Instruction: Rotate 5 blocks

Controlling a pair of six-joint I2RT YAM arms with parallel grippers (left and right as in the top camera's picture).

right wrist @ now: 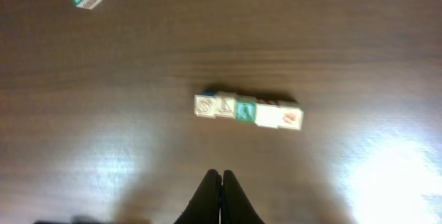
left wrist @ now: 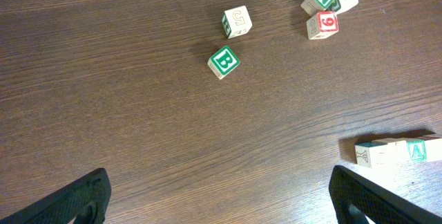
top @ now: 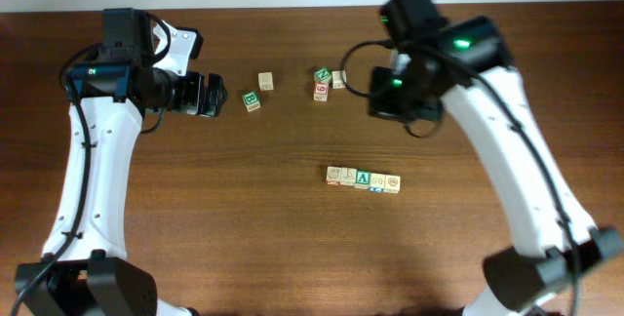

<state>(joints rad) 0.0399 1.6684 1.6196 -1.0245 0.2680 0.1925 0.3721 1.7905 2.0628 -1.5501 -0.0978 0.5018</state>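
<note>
Wooden blocks [top: 363, 178], five in count, are lying face to face in one straight row near the middle of the desk [top: 195, 218], somewhat toward its right edge. Five more cubes are sitting nearer the far edge: a green B cube [top: 252, 100], a pale lettered cube [top: 265, 81], and a tight group of a green N cube [top: 323, 75], a red 6 cube [top: 320, 91] and a plain pale cube [top: 338, 79]. The left tool [top: 213, 95] is standing fully spread and empty beside the green B cube. The right tool [right wrist: 221, 177] is hanging clear of the row, jaws pressed together, gripping nothing. Likely faults: descending with the jaws closed would be shoving the row; because the blocks are touching, turning one risks dragging its neighbours; the spare cubes could be mistaken for targets.
</note>
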